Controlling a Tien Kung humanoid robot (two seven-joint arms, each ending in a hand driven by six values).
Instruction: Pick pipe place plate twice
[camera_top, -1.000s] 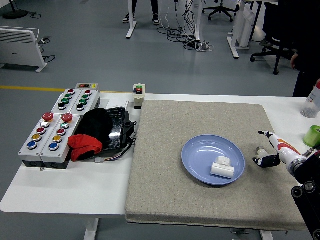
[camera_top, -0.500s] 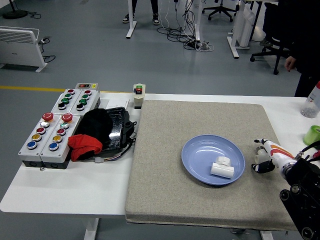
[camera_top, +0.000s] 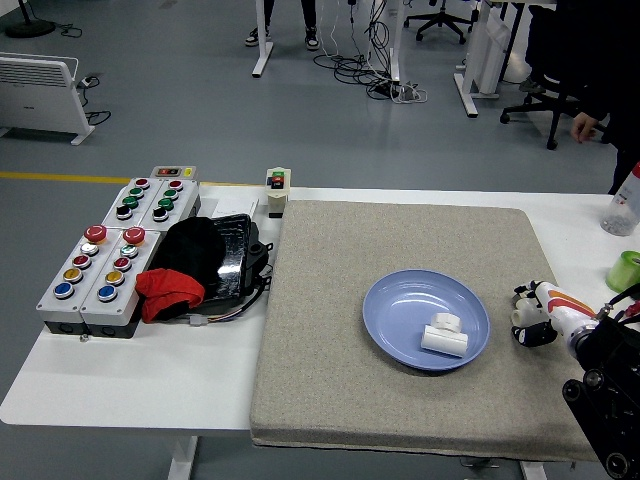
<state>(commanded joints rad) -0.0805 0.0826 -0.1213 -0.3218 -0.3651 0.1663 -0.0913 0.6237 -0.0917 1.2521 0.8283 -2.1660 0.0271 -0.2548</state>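
White plastic pipe (camera_top: 443, 335) in glossy blue plate (camera_top: 400, 300), right hand (camera_top: 535, 318) gripping another.

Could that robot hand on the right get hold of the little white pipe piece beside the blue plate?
Probably yes. The right hand is already at the second pipe piece, fingers curled around it on the mat, right of the blue plate. Nothing blocks it, though a firm grip can't be confirmed.

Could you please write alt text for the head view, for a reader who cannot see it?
The robot's right hand grips a small white pipe piece on the grey mat, right of a blue plate already holding another white pipe piece.
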